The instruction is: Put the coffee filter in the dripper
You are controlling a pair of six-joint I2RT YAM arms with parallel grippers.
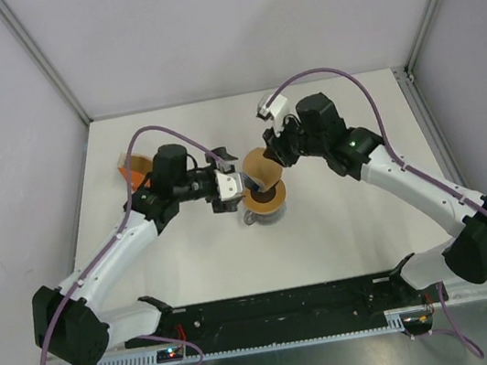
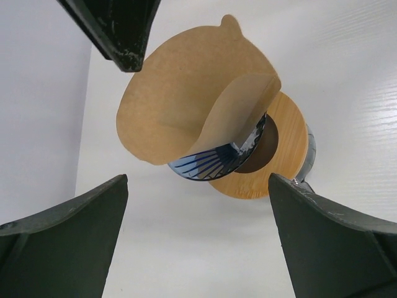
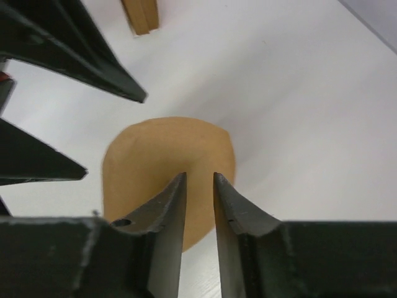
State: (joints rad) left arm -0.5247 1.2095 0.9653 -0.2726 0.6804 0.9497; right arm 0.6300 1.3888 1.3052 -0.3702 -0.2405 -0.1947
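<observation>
- White tabletop (image 1: pixel 343 222), grey walls behind, both arms meeting mid-frame in the top view.
- Coffee filter (image 2: pixel 186 99) is unfolded into a cone, its narrow end down inside the dripper (image 2: pixel 208 162). Its long axis tilts from there to the upper left of the left wrist frame (rounded edge highest).
- Dripper sits on a wooden ring (image 2: pixel 285 149) over a grey mug (image 1: pixel 251 219).
- Left gripper (image 1: pixel 235 187): jaws spread wide either side, holding nothing.
- Right gripper (image 3: pixel 199 177): narrow gap between the tips, poised over the paper, nothing pinched.
- Orange holder (image 1: pixel 133 172) is far left, well apart.
</observation>
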